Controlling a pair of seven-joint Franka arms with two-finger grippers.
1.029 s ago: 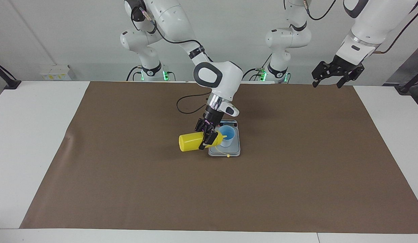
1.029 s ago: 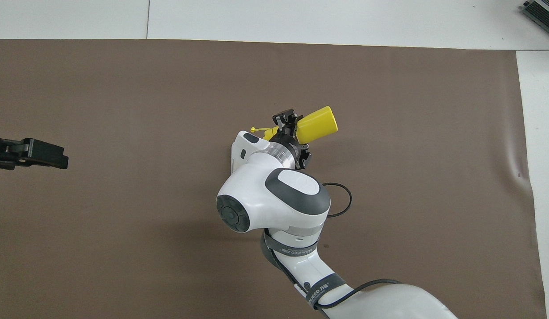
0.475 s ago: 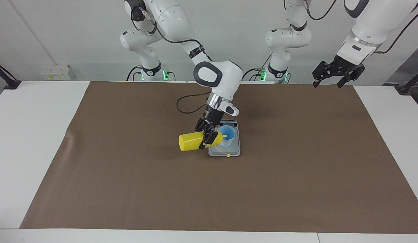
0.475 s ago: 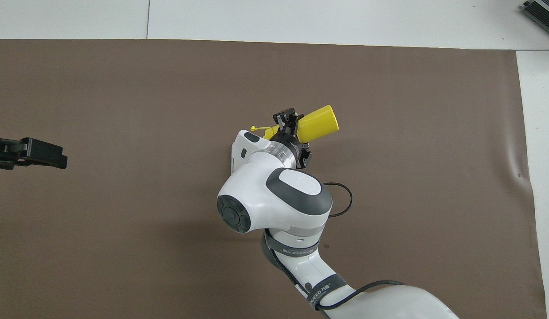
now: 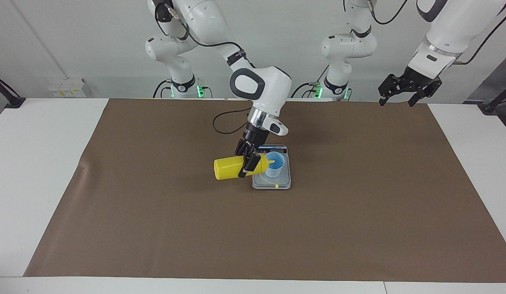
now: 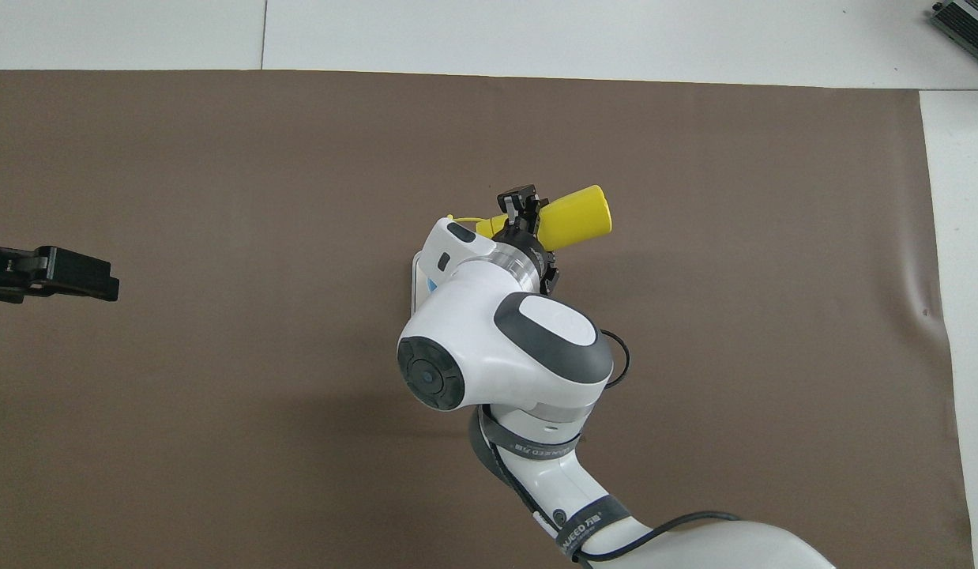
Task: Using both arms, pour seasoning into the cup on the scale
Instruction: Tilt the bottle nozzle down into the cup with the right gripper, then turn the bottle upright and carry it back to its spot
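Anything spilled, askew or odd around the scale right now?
Nothing stands out. The right gripper holds the seasoning on its side, nozzle at the cup, which stands upright on the scale. No spill shows on the mat. The left gripper waits, open.
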